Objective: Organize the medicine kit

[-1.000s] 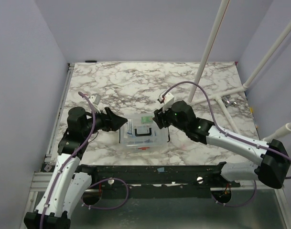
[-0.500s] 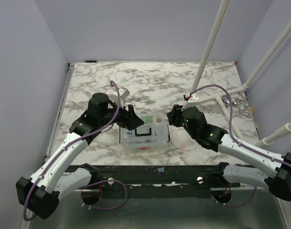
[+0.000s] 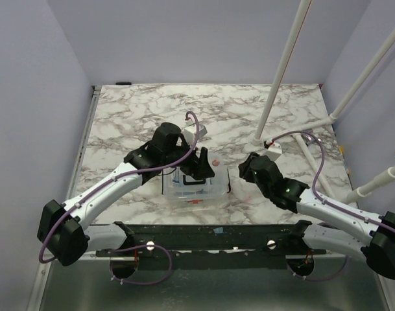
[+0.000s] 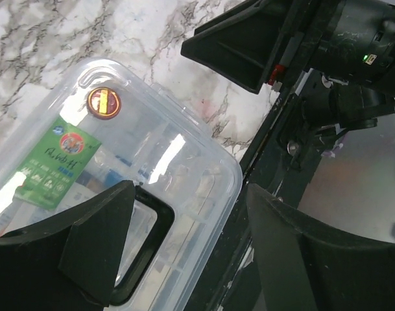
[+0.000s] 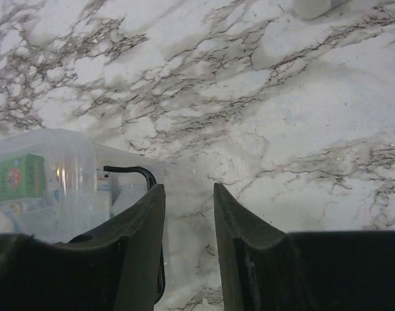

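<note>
The left gripper [image 4: 187, 194] hangs spread wide directly over the closed medicine kit [image 4: 152, 139] — its black handle [image 4: 163, 212] below one finger, seemingly lining up a grasp — while the right gripper [image 5: 189, 188], narrowly parted and empty, sits beside it.

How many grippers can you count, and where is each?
2. The left gripper hangs over the medicine kit; the right gripper is beside the kit's right end. None seem hidden.
</note>
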Robot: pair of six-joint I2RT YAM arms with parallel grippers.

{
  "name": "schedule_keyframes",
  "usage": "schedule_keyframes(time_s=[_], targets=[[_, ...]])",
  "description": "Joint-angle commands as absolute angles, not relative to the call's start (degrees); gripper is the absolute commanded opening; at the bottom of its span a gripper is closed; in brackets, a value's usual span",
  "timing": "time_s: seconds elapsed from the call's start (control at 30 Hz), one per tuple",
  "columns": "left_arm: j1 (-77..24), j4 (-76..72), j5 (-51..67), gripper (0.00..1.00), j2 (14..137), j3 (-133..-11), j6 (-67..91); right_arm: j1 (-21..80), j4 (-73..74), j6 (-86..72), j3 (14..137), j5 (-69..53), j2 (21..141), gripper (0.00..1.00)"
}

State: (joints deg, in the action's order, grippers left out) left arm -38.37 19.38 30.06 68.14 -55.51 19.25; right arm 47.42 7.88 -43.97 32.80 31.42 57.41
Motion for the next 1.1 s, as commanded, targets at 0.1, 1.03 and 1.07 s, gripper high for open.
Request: schedule_keyframes(time_s=[0.1,1.03,1.07], targets=[[-41.2,12.6,32.4,0.71,72.7,-55.4,21.6,45.3,3.6,-47.9,27.9,30.0,56.2,0.38],[-41.3,2.9,34.0,0.65,79.8,-46.8,24.7,38.9,-22.1,-53.3,14.7,12.3,61.0,0.34],[-41.4,2.8,33.9,0.64,79.8,-46.5,24.7,38.8,-22.3,-53.5,14.5,12.3,61.1,0.34]])
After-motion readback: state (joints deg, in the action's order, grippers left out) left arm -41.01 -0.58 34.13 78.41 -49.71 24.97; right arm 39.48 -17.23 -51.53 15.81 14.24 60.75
